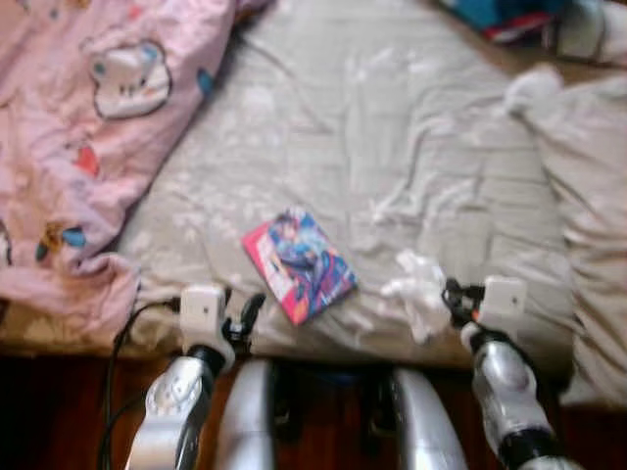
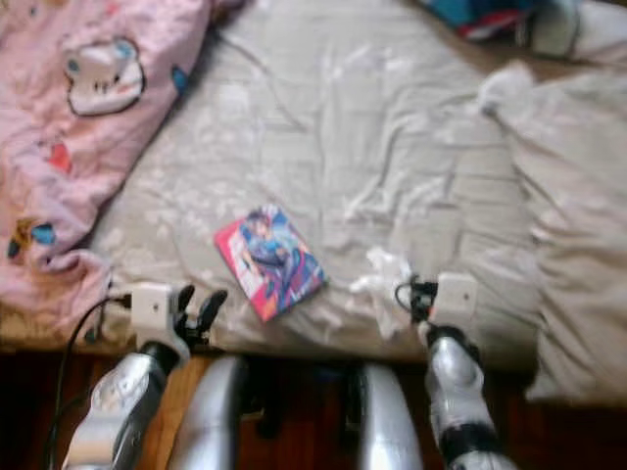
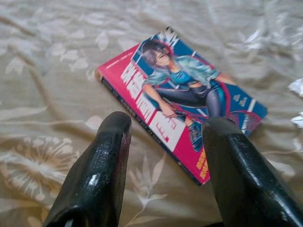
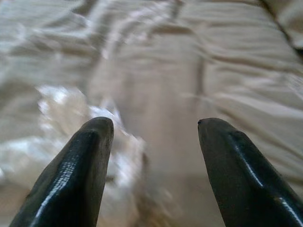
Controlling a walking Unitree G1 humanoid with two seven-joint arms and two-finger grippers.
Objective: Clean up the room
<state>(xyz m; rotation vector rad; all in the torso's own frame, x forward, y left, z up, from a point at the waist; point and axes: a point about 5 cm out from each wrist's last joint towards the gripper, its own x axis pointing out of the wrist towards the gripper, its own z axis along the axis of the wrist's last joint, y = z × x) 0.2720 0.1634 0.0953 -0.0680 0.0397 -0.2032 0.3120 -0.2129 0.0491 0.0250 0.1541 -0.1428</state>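
The bed (image 1: 392, 127) lay spread before the robot under a grey leaf-print sheet, and a pink cartoon-print duvet (image 1: 78, 147) was heaped over its far-left side, spilling toward the near edge. A pale pillow (image 1: 588, 225) sat along the right side, with some bright blue and red fabric (image 1: 509, 18) at the far right corner. In the near middle of the sheet lay a book (image 1: 299, 264) with a red and blue illustrated cover, flat and angled. Just right of it sat a crumpled white plastic wrapper (image 1: 416, 289). The left gripper (image 3: 163, 137) hovered at the near edge just left of the book, jaws spread and empty. The right gripper (image 4: 154, 130) hung right beside the wrapper, jaws spread wide, gripping nothing.
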